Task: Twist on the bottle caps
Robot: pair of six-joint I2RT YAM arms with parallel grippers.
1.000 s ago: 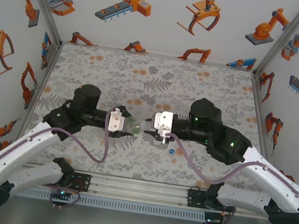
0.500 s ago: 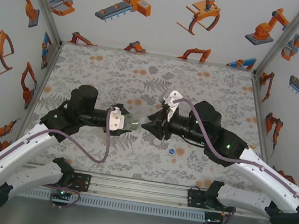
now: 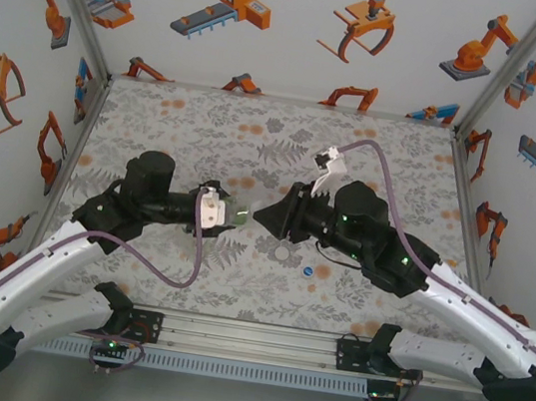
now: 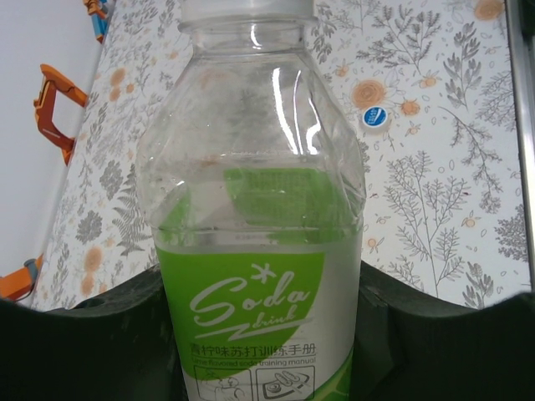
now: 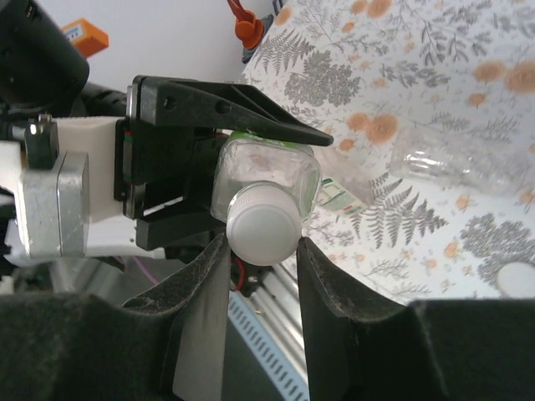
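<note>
- Left end effector (image 3: 234,214) is seen pressed onto the body of a green-labelled bottle (image 4: 259,209), one black finger (image 4: 84,334) on each side of the label.
- The bottle is held on its side near the middle of the table (image 3: 189,118), neck pointed at the right arm; it appears lifted off the surface.
- Bottle body is clear plastic, and "Soda" is printed in white on the green label.
- Right end effector (image 5: 261,244) is closed around a white cap (image 5: 263,224), which is pinched between its two fingers (image 5: 322,276).
- The white cap is seated on the neck of the held bottle; how far it is threaded cannot be told.
- From above, the two end effectors are seen tip to tip, with the bottle neck and cap between them.
- Right wrist is rolled, with its white camera mount turned up toward the back of the table.
- A blue cap (image 3: 309,270) is lying flat on the table, near the right arm and just nearer the bases than the end effectors, touched by nothing.
- A second, colourless bottle (image 5: 456,163) is lying on its side on the table beyond the held one; its neck and cap cannot be made out.
</note>
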